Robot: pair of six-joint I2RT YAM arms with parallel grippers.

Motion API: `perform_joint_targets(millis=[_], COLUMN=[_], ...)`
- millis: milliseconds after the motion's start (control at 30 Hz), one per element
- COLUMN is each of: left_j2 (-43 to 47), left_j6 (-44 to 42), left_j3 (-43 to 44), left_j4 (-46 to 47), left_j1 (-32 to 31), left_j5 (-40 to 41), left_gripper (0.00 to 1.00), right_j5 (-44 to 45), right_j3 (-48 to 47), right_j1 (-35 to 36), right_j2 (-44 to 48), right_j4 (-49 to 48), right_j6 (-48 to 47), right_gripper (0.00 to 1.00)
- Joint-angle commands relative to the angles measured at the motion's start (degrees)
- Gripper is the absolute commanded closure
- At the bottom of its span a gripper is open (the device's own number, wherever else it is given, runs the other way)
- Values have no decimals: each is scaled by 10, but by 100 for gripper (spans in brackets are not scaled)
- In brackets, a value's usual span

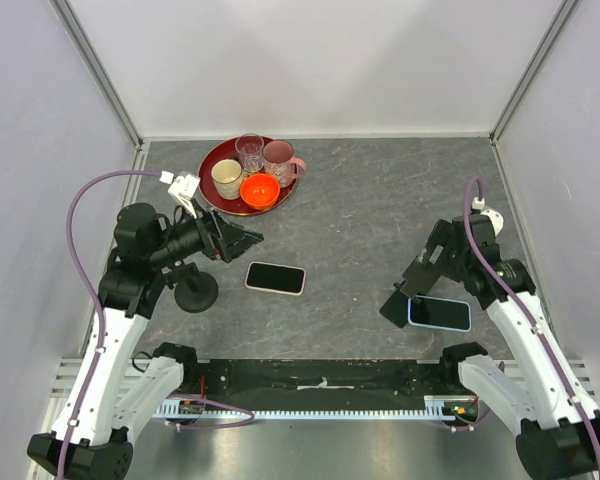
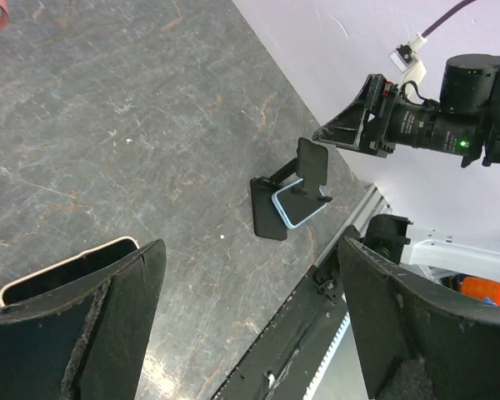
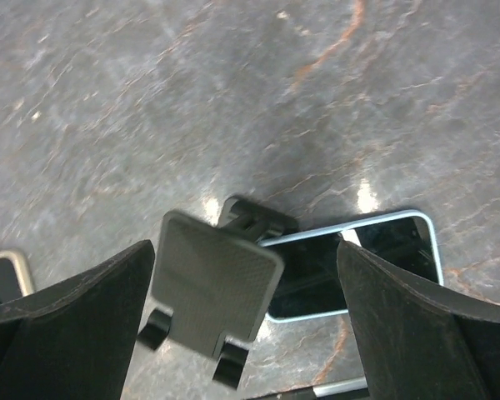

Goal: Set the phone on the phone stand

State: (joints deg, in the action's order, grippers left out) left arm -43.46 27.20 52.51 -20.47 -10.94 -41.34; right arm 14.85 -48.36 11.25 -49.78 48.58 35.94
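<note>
Now the approach is in hand: the right gripper (image 1: 425, 268) is poised, jaws spread and empty, at the black plastic phone stand, just beside the blue-rimmed, dark-screened phone (image 1: 440, 313), which is lying flat at the near right. The left gripper (image 1: 242, 240) is spread too. Next, a descent and an edge pinch are called for.

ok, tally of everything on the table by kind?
Phones: 2 (pale-edged phone, blue-edged phone)
Phone stand: 1
Red tray: 1
Drinking vessels: 3 (cream cup, clear glass, pink mug)
Orange bowl: 1
Black round-based object, kind unclear: 1
Total: 9
</note>
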Motion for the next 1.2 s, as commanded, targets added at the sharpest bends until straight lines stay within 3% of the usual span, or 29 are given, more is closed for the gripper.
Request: perform_joint_targets(millis=[0, 133, 400, 500, 533, 600, 633, 733, 867, 1100, 1167], left_j2=[-5, -1, 3, 2, 1, 1, 1, 0, 3, 7, 5], left_j6=[32, 35, 37, 38, 37, 38, 39, 41, 44, 49, 48], left_j3=[-10, -16, -20, -19, -19, -18, -18, -17, -18, -27, -28], left_j4=[43, 50, 52, 52, 51, 52, 51, 51, 51, 51, 52], left_j1=[3, 2, 1, 0, 0, -1, -2, -4, -6, -11, -11], left_j5=[-41, -45, -54, -59, -58, -58, -58, -60, -61, -60, -59], left_gripper=[10, 11, 12, 12, 12, 12, 12, 13, 13, 13, 14], right_j5=[-137, -98, -105, -110, -112, -107, -107, -108, -147, -310, -358], right_j3=[23, 22, 54, 69, 72, 86, 92, 112, 145, 186, 198], right_j1=[3, 18, 61, 89, 95, 109, 113, 120, 119, 120, 120], right_j2=[-4, -16, -34, -33, -33, -30, -29, -23, -12, -43, -47], right_j4=[-11, -13, -62, -97, -116, -139, -164, -221, -313, -513, -574], right_j6=[-51, -37, -12, 9, 12, 20, 19, 16, 27, 71, 93], right_gripper=[2, 2, 5, 20, 30, 41, 54, 70, 81, 99, 100])
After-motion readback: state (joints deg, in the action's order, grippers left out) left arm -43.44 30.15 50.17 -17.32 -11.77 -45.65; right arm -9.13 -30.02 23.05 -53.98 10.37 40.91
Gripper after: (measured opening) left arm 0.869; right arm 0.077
